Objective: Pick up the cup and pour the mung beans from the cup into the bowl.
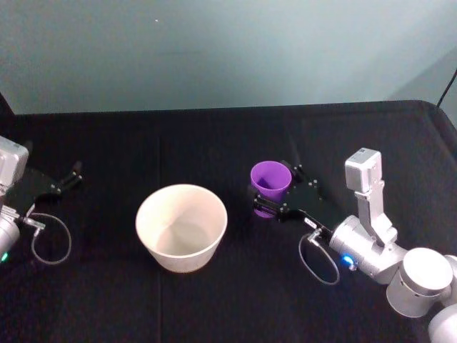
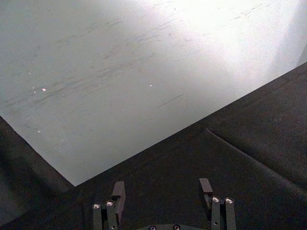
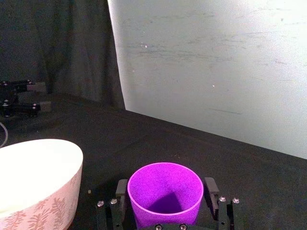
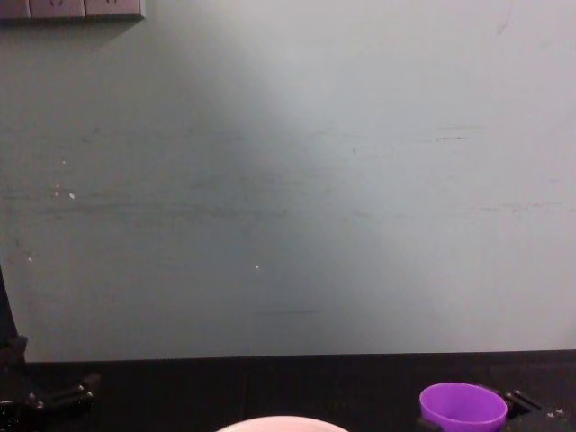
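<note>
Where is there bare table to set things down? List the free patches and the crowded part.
Free: the black table behind the bowl and cup up to the wall, and the stretch between the left gripper and the bowl. Crowded: the cup's spot, where the right gripper straddles it, close to the bowl's right.

1. The cup's (image 3: 165,194) base is cut off by the right wrist view's 6 o'clock edge.
2. The bowl (image 4: 281,424) shows just a sliver of rim at 6 o'clock in the chest view.
3. The cup's contents cannot be told.
</note>
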`<act>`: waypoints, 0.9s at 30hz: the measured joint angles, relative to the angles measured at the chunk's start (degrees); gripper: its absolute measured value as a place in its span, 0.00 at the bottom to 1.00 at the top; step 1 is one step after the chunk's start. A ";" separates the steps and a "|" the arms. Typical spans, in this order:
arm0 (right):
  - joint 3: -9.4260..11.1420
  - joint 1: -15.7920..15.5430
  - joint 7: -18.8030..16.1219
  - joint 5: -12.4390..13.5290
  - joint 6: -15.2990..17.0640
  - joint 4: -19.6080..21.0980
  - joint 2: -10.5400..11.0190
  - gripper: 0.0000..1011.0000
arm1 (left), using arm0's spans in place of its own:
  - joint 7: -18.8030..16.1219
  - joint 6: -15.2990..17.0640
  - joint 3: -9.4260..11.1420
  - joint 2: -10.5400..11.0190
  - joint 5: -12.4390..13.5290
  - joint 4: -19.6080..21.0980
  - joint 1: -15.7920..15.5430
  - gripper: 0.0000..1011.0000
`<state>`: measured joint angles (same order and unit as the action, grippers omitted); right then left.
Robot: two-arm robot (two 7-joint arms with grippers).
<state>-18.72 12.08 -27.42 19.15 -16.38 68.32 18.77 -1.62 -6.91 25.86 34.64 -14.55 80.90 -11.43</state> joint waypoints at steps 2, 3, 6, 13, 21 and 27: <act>0.17 -0.02 -0.21 -0.09 0.00 -0.02 -0.14 0.99 | 0.00 0.00 0.00 0.00 0.00 0.00 0.00 0.99; 0.23 -0.02 -0.31 -0.10 0.00 -0.03 -0.18 0.99 | 0.00 0.00 0.00 0.00 0.00 0.00 0.00 0.99; 0.35 -0.02 -0.70 -0.09 0.02 -0.14 -0.30 0.99 | 0.00 0.00 0.00 0.00 0.00 0.00 0.00 0.99; 0.29 -0.02 -0.67 -0.08 0.04 -0.11 -0.24 0.99 | 0.00 0.00 0.00 0.00 0.00 0.00 0.00 0.99; 0.23 -0.05 -0.65 -0.07 0.07 -0.08 -0.20 0.87 | 0.00 0.00 0.00 0.00 0.00 0.00 0.00 0.99; 0.20 -0.05 -0.60 -0.05 0.07 -0.05 -0.17 0.77 | 0.00 0.00 0.00 0.00 0.00 0.00 0.00 0.99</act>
<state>-18.53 12.03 -28.02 19.11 -16.32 68.28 18.59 -1.62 -6.91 25.86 34.65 -14.55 80.90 -11.43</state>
